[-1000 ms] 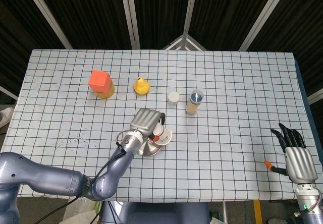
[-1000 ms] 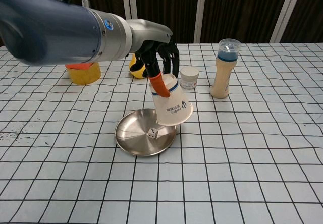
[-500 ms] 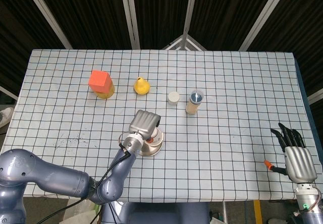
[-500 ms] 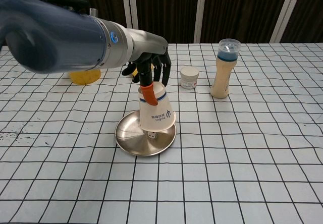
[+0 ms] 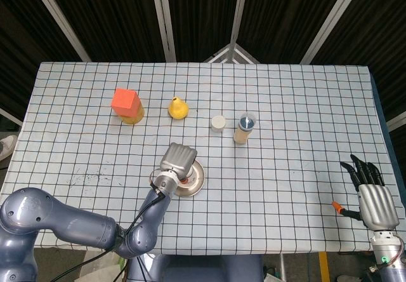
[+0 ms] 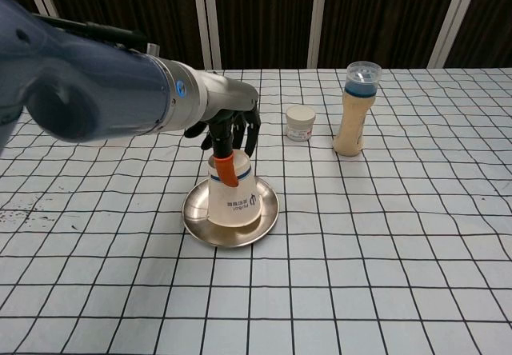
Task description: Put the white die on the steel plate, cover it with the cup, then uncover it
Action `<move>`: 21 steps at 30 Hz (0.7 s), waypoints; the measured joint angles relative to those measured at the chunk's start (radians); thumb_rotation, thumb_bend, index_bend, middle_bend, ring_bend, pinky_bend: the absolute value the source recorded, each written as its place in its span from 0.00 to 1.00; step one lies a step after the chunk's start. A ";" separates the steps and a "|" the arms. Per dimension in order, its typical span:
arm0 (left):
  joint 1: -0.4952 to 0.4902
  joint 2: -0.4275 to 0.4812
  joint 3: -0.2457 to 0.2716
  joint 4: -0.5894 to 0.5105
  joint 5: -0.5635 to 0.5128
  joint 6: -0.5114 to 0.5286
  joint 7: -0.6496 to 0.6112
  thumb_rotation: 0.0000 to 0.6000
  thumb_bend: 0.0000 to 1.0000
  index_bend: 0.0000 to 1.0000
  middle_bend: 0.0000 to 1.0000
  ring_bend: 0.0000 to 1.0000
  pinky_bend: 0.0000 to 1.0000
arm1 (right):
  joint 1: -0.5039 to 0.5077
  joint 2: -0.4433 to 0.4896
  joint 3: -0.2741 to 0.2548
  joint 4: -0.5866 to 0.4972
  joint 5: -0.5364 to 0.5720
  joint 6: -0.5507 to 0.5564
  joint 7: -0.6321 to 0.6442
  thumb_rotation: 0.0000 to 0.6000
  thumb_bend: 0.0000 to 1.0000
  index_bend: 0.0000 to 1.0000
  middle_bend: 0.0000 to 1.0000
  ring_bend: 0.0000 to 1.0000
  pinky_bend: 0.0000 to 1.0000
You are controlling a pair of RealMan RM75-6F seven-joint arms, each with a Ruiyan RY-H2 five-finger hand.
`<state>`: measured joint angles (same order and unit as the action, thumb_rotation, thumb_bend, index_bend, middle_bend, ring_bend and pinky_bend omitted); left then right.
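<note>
The left hand (image 6: 228,127) gripped the white paper cup with the dark logo (image 6: 233,193) from above, fingers wrapped round its upturned base and an orange-tipped thumb pressed against its side. The cup stood mouth down on the round steel plate (image 6: 268,211), its rim seemingly resting on the metal. The white die did not show in either view; judging by the task and the cup's place at the middle of the plate, it most likely sat hidden beneath the cup. The covering step therefore looked complete or nearly so, and the uncovering was not yet done. That next move would call for a straight lift, keeping the grip firm and the cup level so that its rim cleared the die without knocking it off the shallow plate. The right hand (image 5: 371,196) hung near the table's near right corner, well apart from the plate, fingers spread and holding nothing. The chest view showed what the head view could not: the cup's side, its rim against the plate, and the thumb's hold. In the head view the left hand covered the cup almost wholly, leaving only the plate's edge visible. The head view alone showed the right hand, and an orange-red block on a yellow base (image 5: 127,105) standing far back on the checked table (image 5: 298,104).
</note>
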<state>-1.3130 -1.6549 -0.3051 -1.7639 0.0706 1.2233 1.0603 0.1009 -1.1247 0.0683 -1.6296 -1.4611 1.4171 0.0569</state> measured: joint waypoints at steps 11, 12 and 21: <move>0.009 -0.035 0.041 0.047 0.073 -0.029 -0.023 1.00 0.34 0.49 0.45 0.69 0.77 | 0.000 0.005 -0.001 -0.002 -0.001 -0.001 0.017 1.00 0.17 0.16 0.03 0.08 0.00; 0.008 -0.037 0.045 0.049 0.074 -0.030 -0.019 1.00 0.34 0.49 0.45 0.69 0.77 | -0.001 0.005 -0.001 -0.002 -0.001 -0.001 0.018 1.00 0.17 0.16 0.03 0.08 0.00; 0.009 -0.047 0.062 0.061 0.134 -0.026 -0.019 1.00 0.34 0.49 0.45 0.69 0.77 | -0.001 0.006 0.000 0.000 -0.002 0.000 0.026 1.00 0.17 0.16 0.03 0.08 0.00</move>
<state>-1.3045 -1.7018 -0.2431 -1.7026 0.2046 1.1976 1.0416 0.1002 -1.1185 0.0685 -1.6293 -1.4630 1.4169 0.0833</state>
